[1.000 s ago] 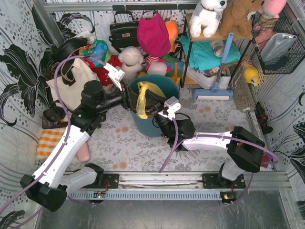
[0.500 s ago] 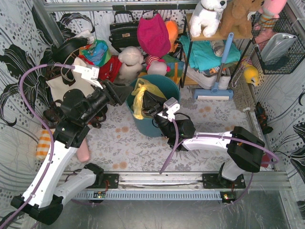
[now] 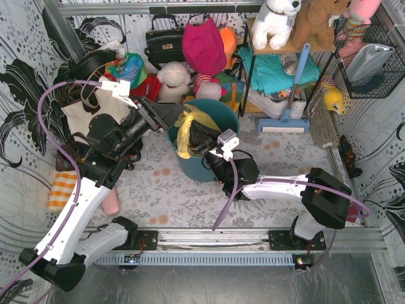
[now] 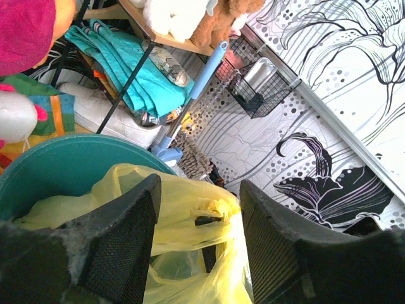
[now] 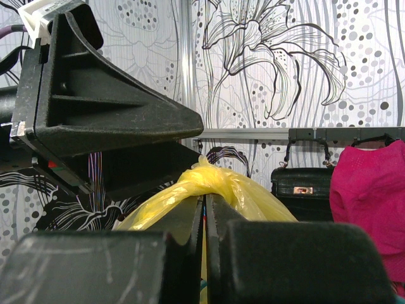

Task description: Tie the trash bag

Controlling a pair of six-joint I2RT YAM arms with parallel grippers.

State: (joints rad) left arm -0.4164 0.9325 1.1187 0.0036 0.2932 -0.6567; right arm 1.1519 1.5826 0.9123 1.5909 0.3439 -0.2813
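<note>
Over the teal bin [image 3: 221, 109], right gripper [image 5: 204, 204] pinches the trash bag [image 5: 223, 183]; at nine o'clock, left gripper [image 4: 199, 190] stands spread.

Walls [image 3: 25, 76]: white wallpaper, black floral and dot print. Floor cloth [image 3: 278, 152] pale, grey floral, orange-brown spots. Black metal shelf rack [image 3: 247, 69] at back, wooden top board [image 3: 288, 48]. Black wire basket [image 3: 373, 82] on right wall. Aluminium rail [image 3: 215, 239] along near edge. Light bright, even.

bright even light throughout; close foreground in wrist views blurs.
</note>
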